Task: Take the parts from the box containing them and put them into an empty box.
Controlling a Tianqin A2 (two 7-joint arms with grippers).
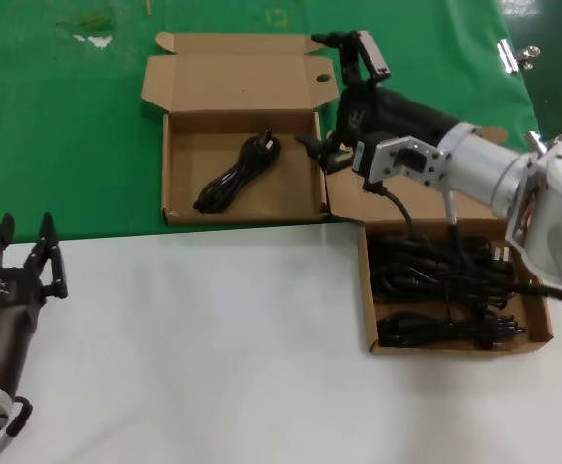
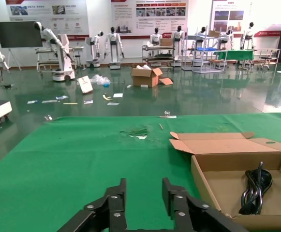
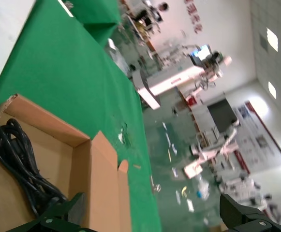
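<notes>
Several black power cords, the parts [image 1: 445, 280], lie piled in the near right cardboard box [image 1: 368, 300]. A second, like box [image 1: 203, 145] stands farther back on the green cloth and holds one looped cord [image 1: 237, 174]. My right gripper [image 1: 343, 97] hovers wide open and holding nothing over that box's right edge. In the right wrist view the right gripper [image 3: 155, 217] points nearly level out past the box wall [image 3: 82, 164], with the cord [image 3: 19, 164] inside. My left gripper [image 1: 24, 256] is parked open at the near left. From the left wrist, the left gripper [image 2: 144, 195] faces bare green cloth, with the far box [image 2: 227, 162] and its cord [image 2: 256, 188] off to the right.
The far box's lid flap [image 1: 232, 72] lies open toward the back. White tabletop [image 1: 213, 338] fills the near side and green cloth [image 1: 58, 126] the far side. The right arm [image 1: 474, 164] reaches across above the near box's lid.
</notes>
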